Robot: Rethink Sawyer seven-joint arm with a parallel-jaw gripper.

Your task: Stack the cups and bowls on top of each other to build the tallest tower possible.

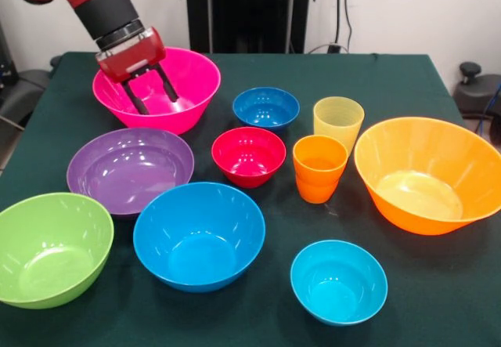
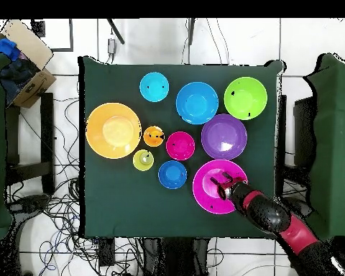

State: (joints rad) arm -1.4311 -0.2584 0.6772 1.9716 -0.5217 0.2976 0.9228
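My gripper is open and empty, its fingers reaching down inside the large pink bowl at the far left; overhead it sits over that bowl. All bowls stand apart, none nested: purple, lime green, sky blue, red, dark blue, cyan and large orange. The pale yellow cup and the orange cup stand upright side by side between the red and orange bowls.
The dark green tablecloth covers the table. A cardboard box and cables lie off the table on the floor. The robot's black pedestal stands behind the far edge.
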